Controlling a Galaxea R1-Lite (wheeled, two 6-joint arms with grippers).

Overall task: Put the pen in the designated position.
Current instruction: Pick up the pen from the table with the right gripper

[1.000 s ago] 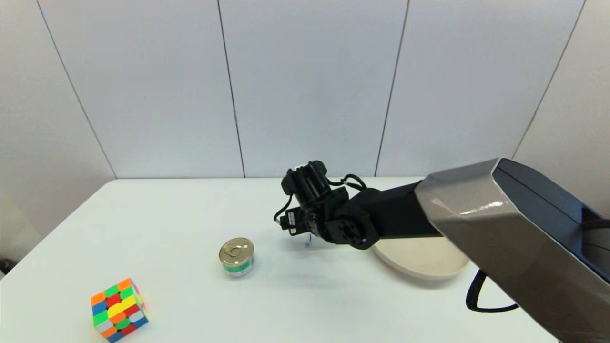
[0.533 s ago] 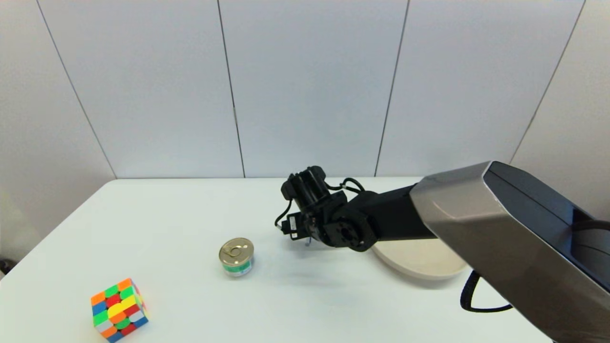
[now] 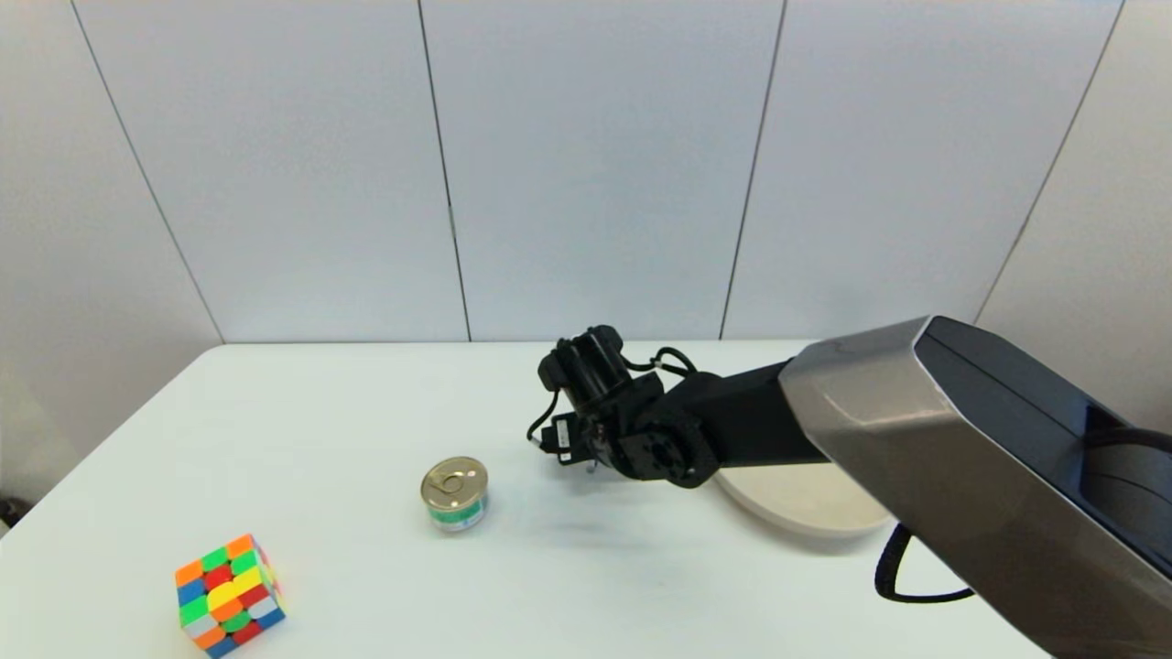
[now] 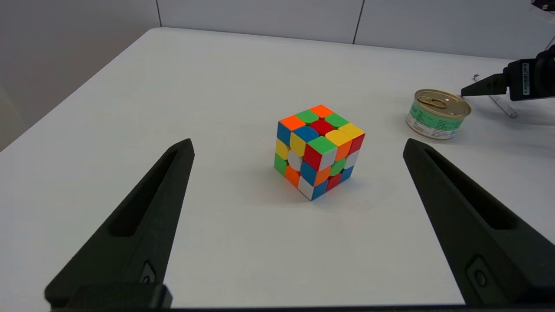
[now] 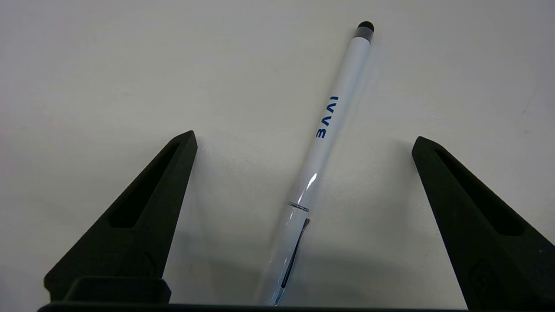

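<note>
The pen (image 5: pixel 323 138), thin and white with blue print and a dark tip, lies flat on the bare white tabletop. My right gripper (image 5: pixel 304 135) is open and straddles it, one finger on each side, neither touching the barrel. In the head view the right gripper (image 3: pixel 586 453) points down at the table just left of the beige plate (image 3: pixel 806 499), and it hides nearly all of the pen. From the left wrist view the pen (image 4: pixel 498 102) shows beside the right gripper's fingers (image 4: pixel 481 86). No mark shows a designated position. My left gripper (image 4: pixel 298 141) is open near the cube, holding nothing.
A small tin can (image 3: pixel 454 494) with a green label stands left of the right gripper. A colourful puzzle cube (image 3: pixel 229 595) sits near the table's front left corner. The right arm's grey link (image 3: pixel 961 458) reaches over the plate.
The right arm has sunk a little and shifted slightly left over the same spot. The can, cube and plate have not moved.
</note>
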